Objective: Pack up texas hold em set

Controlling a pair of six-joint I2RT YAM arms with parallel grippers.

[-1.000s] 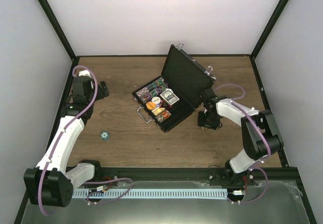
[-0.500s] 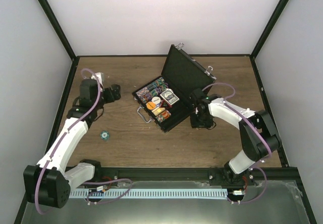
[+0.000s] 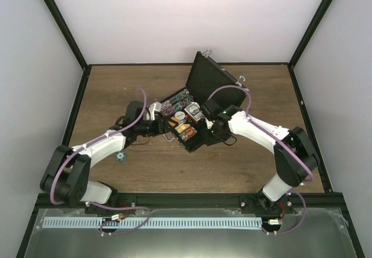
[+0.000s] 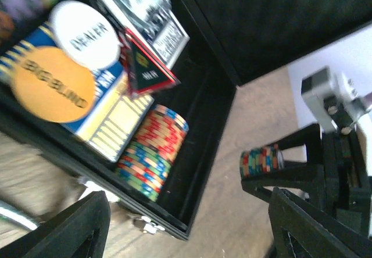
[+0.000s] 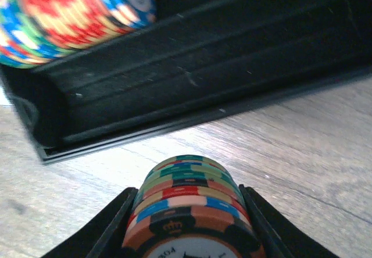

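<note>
your right hand (image 5: 189,226) is clamped on a short stack of chips (image 5: 187,200), edges red, green, blue and cream, one finger on either side. it sits low over the worktop (image 5: 302,136), just outside the case (image 3: 206,81) and facing its outer wall; you can't tell whether the stack touches the wood. your left hand (image 4: 186,229) is spread wide with nothing between the fingers, hanging over the case from the opposite side. the case lies open mid-worktop, lid propped up toward the back right. inside: a row of chips (image 4: 152,152) lying on edge in one slot, with a bare slot next to it on the side nearest your right hand; a white dealer button (image 4: 84,33) and an orange big blind button (image 4: 52,83) resting on a blue and yellow box (image 4: 110,115); more chips at the far end, blurred. one loose chip (image 3: 120,156) lies on the worktop well left of the case, beside your left forearm
</note>
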